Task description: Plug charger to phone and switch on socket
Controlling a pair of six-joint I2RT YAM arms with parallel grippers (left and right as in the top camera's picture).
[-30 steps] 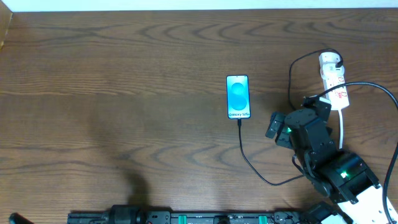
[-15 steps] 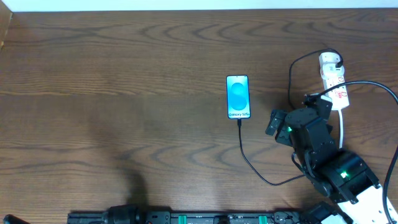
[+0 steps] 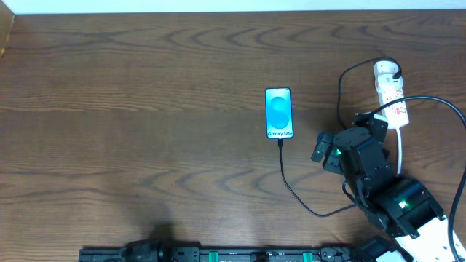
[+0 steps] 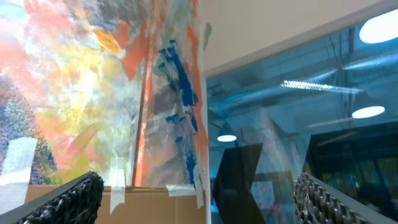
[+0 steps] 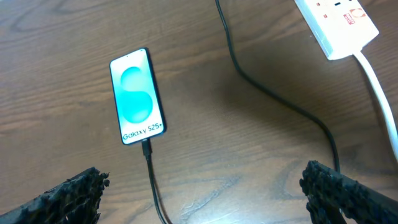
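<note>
The phone [image 3: 279, 113] lies flat mid-table, its teal screen lit. It also shows in the right wrist view [image 5: 137, 96]. The black charger cable [image 3: 291, 191] has its plug tip [image 5: 146, 147] meeting the phone's bottom edge. It loops under my right arm and up to a white adapter [image 3: 386, 70] seated in the socket strip [image 3: 392, 98]. My right gripper [image 3: 348, 135] is open and empty, hovering between phone and strip, above the table [image 5: 208, 199]. My left gripper [image 4: 199, 208] is open and empty, pointing at a wall; it is out of the overhead view.
The strip's end with red marks [image 5: 339, 25] and its white cord [image 5: 379, 87] lie at the right. A second stretch of black cable [image 5: 280, 99] runs between phone and strip. The left wrist view shows a painted wall [image 4: 93, 93] and a cardboard edge.
The shadow at the table's lower left has drawn back toward the bottom edge. My right gripper, the phone and the cable have barely moved.
</note>
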